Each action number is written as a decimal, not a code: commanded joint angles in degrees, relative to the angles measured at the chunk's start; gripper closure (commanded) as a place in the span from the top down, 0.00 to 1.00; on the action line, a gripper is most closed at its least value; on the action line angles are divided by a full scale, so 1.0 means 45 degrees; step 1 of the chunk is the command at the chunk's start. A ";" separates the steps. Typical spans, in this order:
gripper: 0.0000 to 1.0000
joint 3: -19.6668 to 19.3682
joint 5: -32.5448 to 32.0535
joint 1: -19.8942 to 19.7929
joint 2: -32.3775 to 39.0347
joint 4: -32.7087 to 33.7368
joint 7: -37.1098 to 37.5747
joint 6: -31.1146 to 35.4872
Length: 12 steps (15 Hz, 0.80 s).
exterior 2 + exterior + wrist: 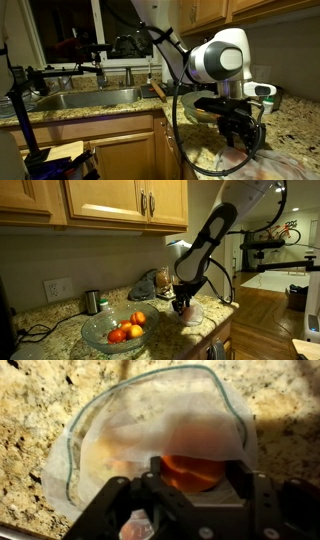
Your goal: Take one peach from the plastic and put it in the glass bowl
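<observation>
The step in hand is the pick. In the wrist view the claw reaches into the open mouth of the plastic, which lies flat and wrinkled on the speckled stone tabletop. The peach sits right between the jaws, which are still part open, so the claw is not yet grasping the peach, and the fruit has not yet left the bag. Pale film drapes over the far part of the fruit. In an exterior view the arm bends low over the bag at the right, and the glass bowl stands well apart to the left, nearer the tabletop's front edge, with other peaches already in it. A steel cup stands just behind the bowl. The next move calls for closing the jaws on the peach, then a straight lift that draws the fruit clear of the film, then a carry leftward over the bowl's rim and a low release. The likeliest trouble is the thin bag clinging and rising with the fruit.
</observation>
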 commanded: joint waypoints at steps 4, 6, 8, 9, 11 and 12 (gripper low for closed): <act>0.73 0.0175 0.0285 -0.0273 0.0196 0.0198 -0.0450 -0.0400; 0.78 0.0164 0.0269 -0.0276 0.0229 0.0197 -0.0473 -0.0425; 0.78 0.0154 0.0265 -0.0293 0.0299 0.0200 -0.0511 -0.0438; 0.79 0.0152 0.0269 -0.0307 0.0344 0.0198 -0.0531 -0.0431; 0.53 0.0143 0.0276 -0.0330 0.0423 0.0192 -0.0547 -0.0418; 0.46 0.0138 0.0274 -0.0334 0.0416 0.0192 -0.0546 -0.0404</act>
